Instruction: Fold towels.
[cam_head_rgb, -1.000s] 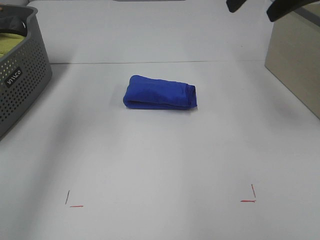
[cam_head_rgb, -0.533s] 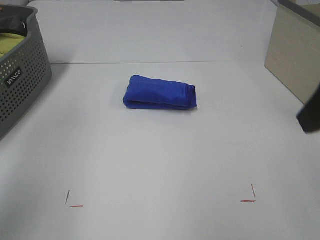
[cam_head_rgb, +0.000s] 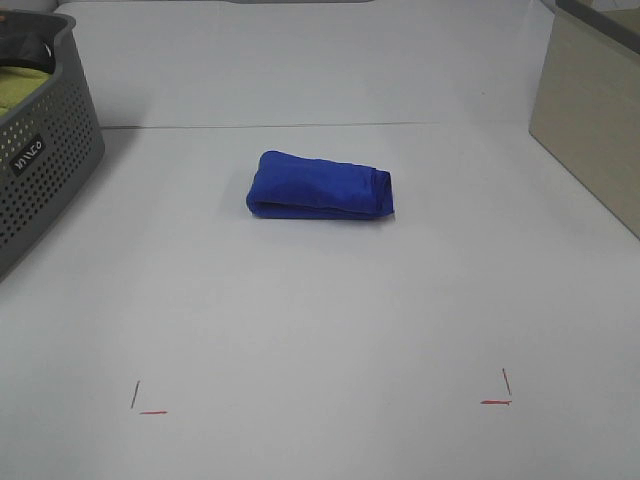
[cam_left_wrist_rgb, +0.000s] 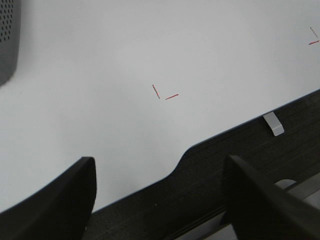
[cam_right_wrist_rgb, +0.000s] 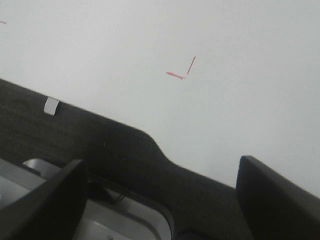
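The royal-blue towel (cam_head_rgb: 320, 186) lies folded into a small thick bundle on the white table (cam_head_rgb: 320, 300), a little behind the middle. Its white tag does not show. Neither gripper shows in the exterior high view. In the left wrist view my left gripper (cam_left_wrist_rgb: 157, 200) is open and empty, its fingers spread wide above the table's front edge. In the right wrist view my right gripper (cam_right_wrist_rgb: 160, 200) is open and empty too, also over the front edge. Both are far from the towel, which neither wrist view shows.
A grey perforated basket (cam_head_rgb: 40, 150) with a yellow-green cloth (cam_head_rgb: 22, 85) stands at the far left. A beige box (cam_head_rgb: 590, 110) stands at the right. Red corner marks (cam_head_rgb: 148, 405) (cam_head_rgb: 500, 395) lie near the front. A dark strip (cam_left_wrist_rgb: 240, 150) runs along the table's edge.
The dark arm seen at the top right, then at the right edge, has left the exterior high view. The towel has not moved.
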